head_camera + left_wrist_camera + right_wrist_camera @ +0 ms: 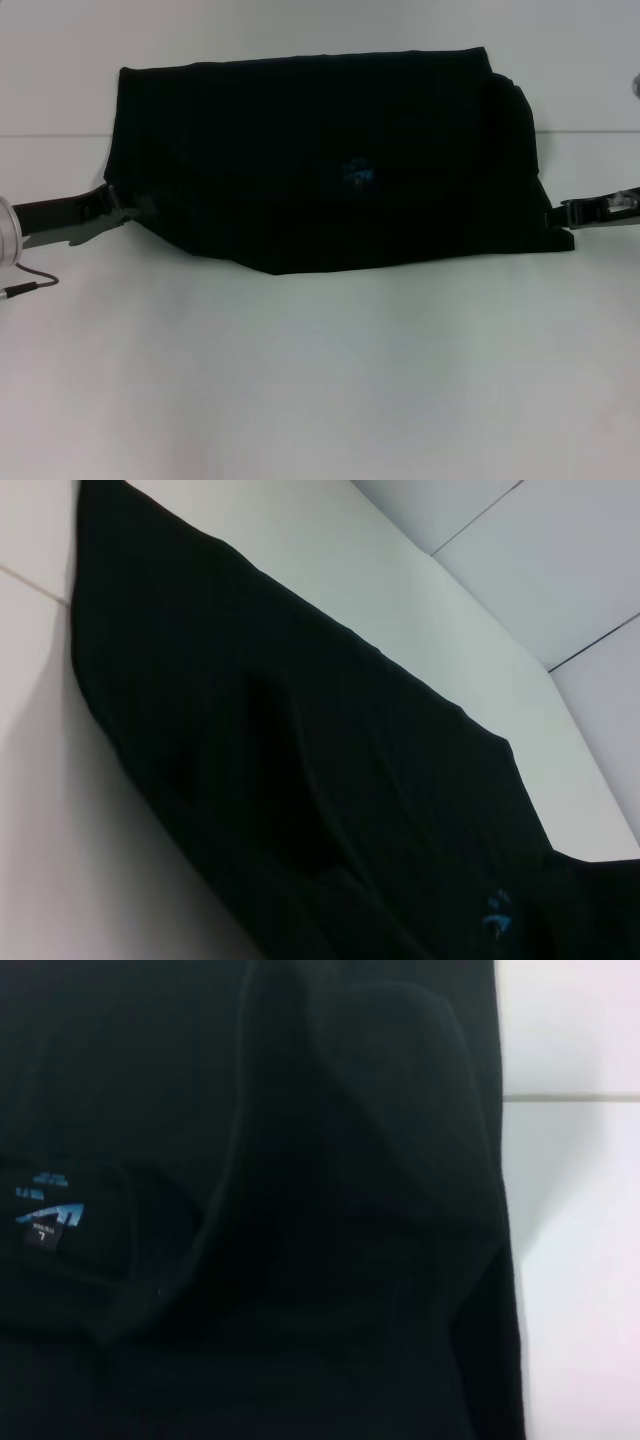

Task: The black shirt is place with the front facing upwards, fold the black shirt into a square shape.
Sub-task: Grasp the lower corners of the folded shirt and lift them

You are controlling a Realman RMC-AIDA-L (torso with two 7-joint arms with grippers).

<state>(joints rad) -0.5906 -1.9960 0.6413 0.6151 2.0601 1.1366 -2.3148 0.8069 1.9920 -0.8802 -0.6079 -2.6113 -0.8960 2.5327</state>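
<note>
Two hands flank the black shirt (320, 160), which lies partly folded, long axis across the worktop (320, 380) toward its far edge. Right hand is part open at one near corner; left hand seems clamped on the other, though I cannot tell for sure.

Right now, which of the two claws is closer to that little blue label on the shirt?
The right gripper, by a modest margin. It sits at the black shirt's right edge; the left gripper is at the opposite edge. The blue label lies slightly right of the shirt's middle.
</note>
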